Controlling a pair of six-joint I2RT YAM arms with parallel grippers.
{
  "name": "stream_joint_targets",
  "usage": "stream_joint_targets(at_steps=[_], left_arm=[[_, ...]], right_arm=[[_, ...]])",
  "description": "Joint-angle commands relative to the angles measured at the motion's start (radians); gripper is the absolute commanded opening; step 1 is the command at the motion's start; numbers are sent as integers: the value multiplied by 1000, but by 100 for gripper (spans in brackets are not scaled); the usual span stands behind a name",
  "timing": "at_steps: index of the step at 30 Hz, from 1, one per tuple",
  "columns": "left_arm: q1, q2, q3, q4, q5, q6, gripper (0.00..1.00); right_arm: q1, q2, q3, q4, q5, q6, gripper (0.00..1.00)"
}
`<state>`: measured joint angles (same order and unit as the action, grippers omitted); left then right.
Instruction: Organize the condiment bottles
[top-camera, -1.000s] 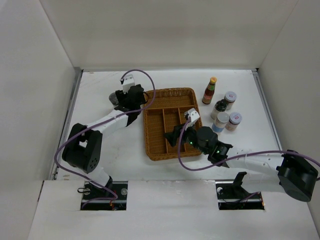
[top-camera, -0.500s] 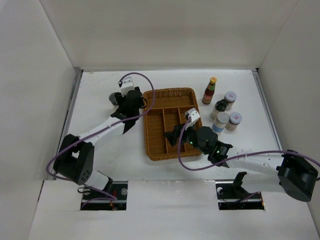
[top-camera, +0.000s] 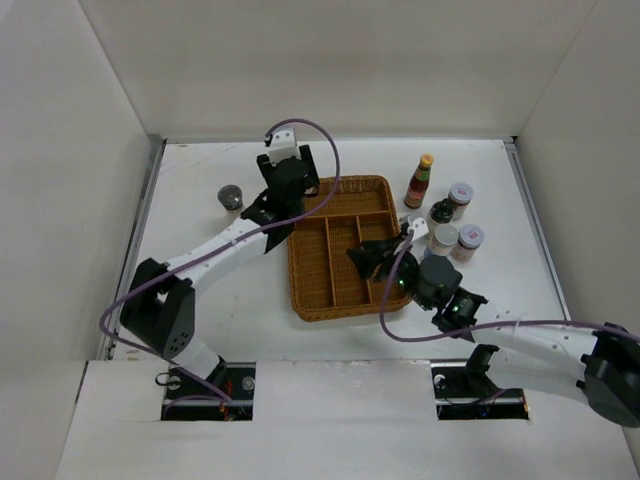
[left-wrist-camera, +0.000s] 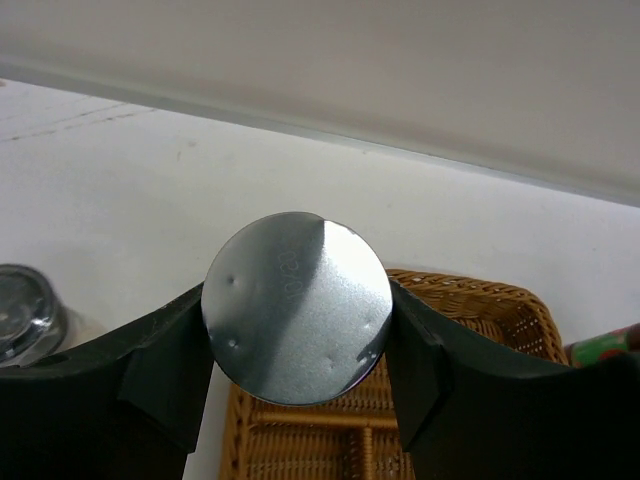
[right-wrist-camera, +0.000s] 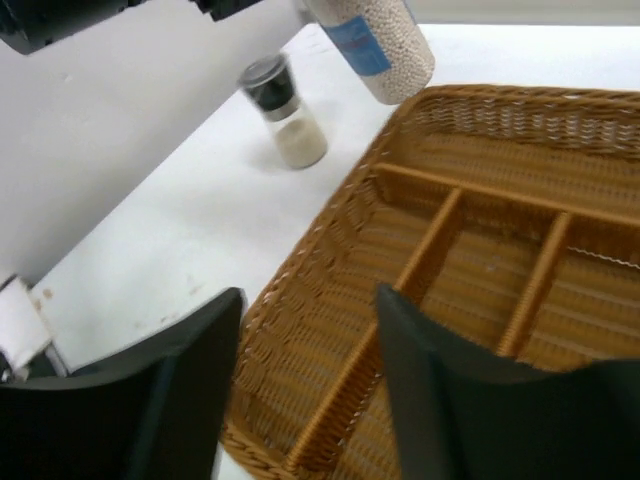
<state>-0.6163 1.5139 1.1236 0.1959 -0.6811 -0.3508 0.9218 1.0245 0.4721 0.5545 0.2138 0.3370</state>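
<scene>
My left gripper (top-camera: 293, 182) is shut on a silver-lidded jar (left-wrist-camera: 297, 308) and holds it in the air over the far left corner of the brown wicker tray (top-camera: 340, 300). In the right wrist view this jar (right-wrist-camera: 375, 40) shows a blue label and pale grains. A dark-lidded jar (top-camera: 231, 198) stands on the table left of the tray and also shows in the right wrist view (right-wrist-camera: 283, 110). My right gripper (top-camera: 375, 255) is open and empty over the tray's right compartments. The red sauce bottle (top-camera: 420, 180) and several jars (top-camera: 443, 238) stand right of the tray.
The tray (right-wrist-camera: 480, 250) has long divided compartments with nothing in them. White walls close in the table on the left, far and right sides. Purple cables loop above both arms.
My left gripper has risen and moved right with the silver-lidded jar, from the table left of the tray to over its far corner. My right arm has shifted a little to the right.
</scene>
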Motion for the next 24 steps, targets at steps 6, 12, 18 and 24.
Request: stream_joint_targets(at_steps=[6,12,18,24], left_arm=[[-12,199,143,122,38,22,31],[-10,269,105,149,25,24,32],[-18,286,56,174,9,23,61],[-13,218,15,183,-5,24,88]], right_arm=[[-99,-101,-70,74,90,68,50],[-163,-150,-104,76,119,109,60],[-195,-167,-107,47,141,129,77],[-197,-220,-76,-36,173,131,88]])
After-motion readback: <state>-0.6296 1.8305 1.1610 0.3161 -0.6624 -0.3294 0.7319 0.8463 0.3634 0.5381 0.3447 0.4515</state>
